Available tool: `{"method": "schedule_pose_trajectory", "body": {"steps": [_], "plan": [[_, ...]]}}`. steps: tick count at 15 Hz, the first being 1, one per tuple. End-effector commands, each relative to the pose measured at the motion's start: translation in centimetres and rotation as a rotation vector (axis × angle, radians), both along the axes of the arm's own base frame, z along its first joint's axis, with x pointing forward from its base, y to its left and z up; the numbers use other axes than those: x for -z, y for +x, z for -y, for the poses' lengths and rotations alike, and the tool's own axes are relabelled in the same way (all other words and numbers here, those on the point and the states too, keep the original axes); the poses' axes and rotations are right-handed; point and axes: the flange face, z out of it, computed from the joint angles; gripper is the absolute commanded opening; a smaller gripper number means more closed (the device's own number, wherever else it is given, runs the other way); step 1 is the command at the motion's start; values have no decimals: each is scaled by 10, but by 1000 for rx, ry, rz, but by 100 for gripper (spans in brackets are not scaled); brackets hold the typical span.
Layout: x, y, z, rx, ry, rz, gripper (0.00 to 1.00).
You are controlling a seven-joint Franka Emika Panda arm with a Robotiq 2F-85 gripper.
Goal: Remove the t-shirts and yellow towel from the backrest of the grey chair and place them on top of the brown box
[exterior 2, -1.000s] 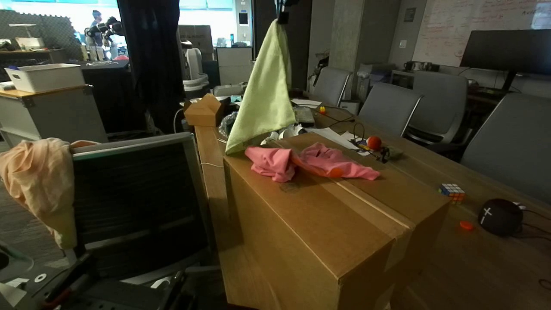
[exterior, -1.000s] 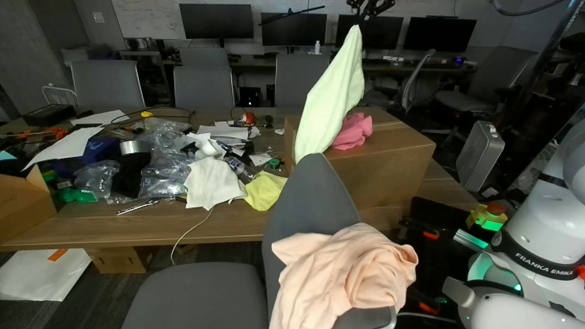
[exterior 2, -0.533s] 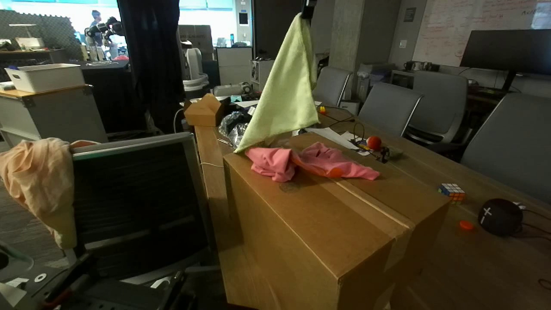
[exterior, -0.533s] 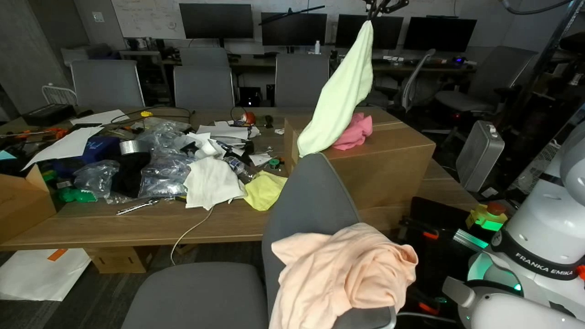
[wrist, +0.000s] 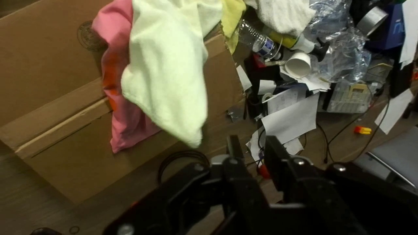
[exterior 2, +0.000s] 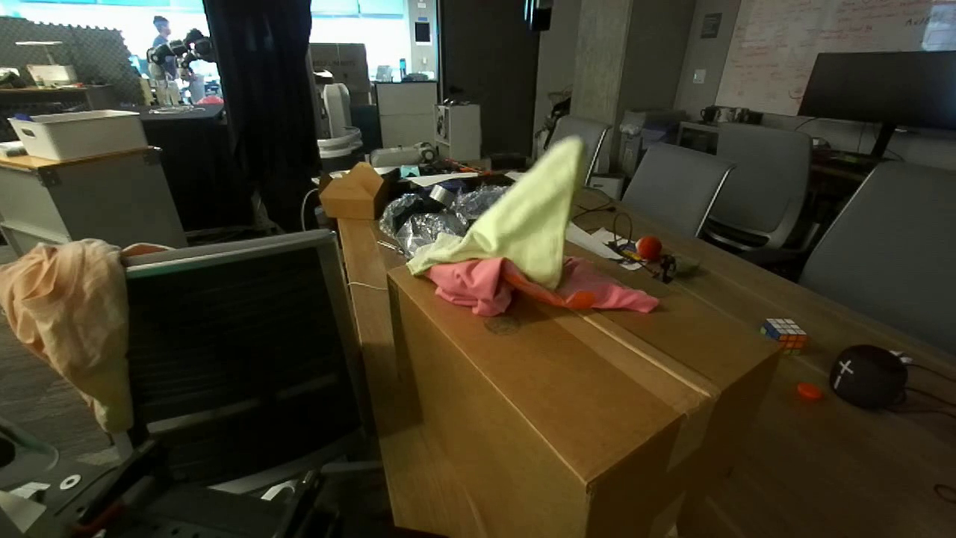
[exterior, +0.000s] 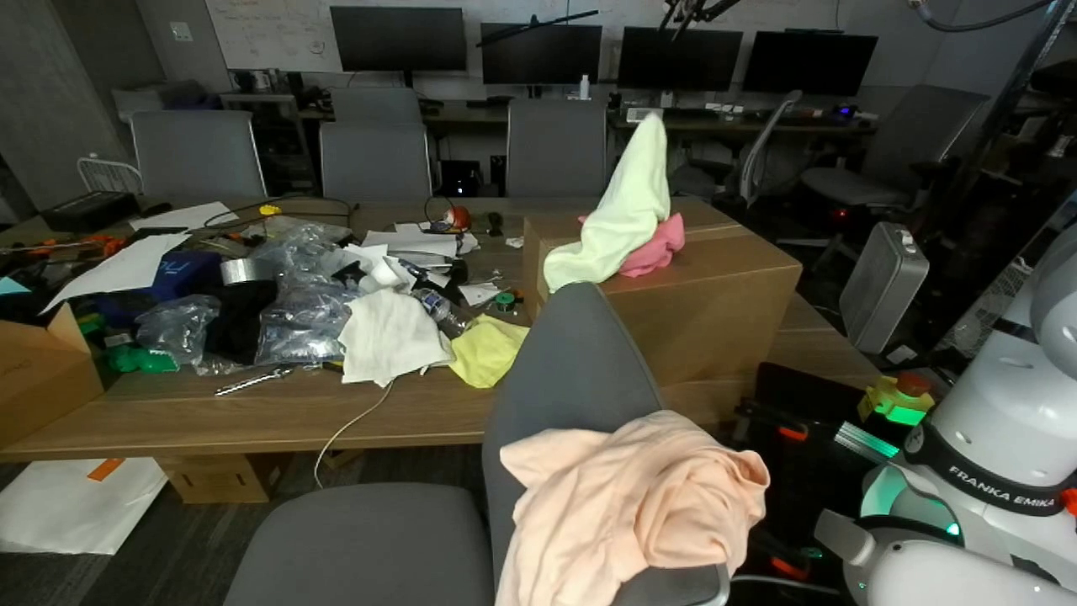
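The pale yellow towel (exterior: 627, 206) stands in a crumpled peak over the pink t-shirt (exterior: 655, 248) on the brown box (exterior: 715, 311). In another exterior view the towel (exterior 2: 523, 232) partly covers the pink t-shirt (exterior 2: 470, 284). My gripper (exterior: 676, 25) is above the towel, apart from it. In the wrist view the gripper (wrist: 250, 140) has a gap between its fingers with nothing in it, and the towel (wrist: 169, 65) lies to its upper left. A peach t-shirt (exterior: 639, 497) hangs over the backrest of the grey chair (exterior: 555, 379).
The table left of the box bears a white cloth (exterior: 391, 337), a yellow cloth (exterior: 488, 349), plastic bags (exterior: 307, 295) and papers. A Rubik's cube (exterior 2: 784, 335) and a black speaker (exterior 2: 868, 377) stand beyond the box. The chair back stands close to the box.
The gripper moved across over the box with the towel hanging from it, then opened. The towel has dropped from the fingers onto the pink t-shirt. The peach t-shirt has not moved.
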Motion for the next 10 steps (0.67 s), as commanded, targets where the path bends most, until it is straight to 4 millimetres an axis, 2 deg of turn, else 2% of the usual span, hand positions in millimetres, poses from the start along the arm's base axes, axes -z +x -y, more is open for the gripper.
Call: {"method": "schedule_pose_trajectory", "body": {"steps": [1,6,10], "plan": [[-5,11,-17,21,-75,-42,62],[12,22,-47,-73,-129,-138,98],[43,34,-99,-243,-184,-290,100]]}}
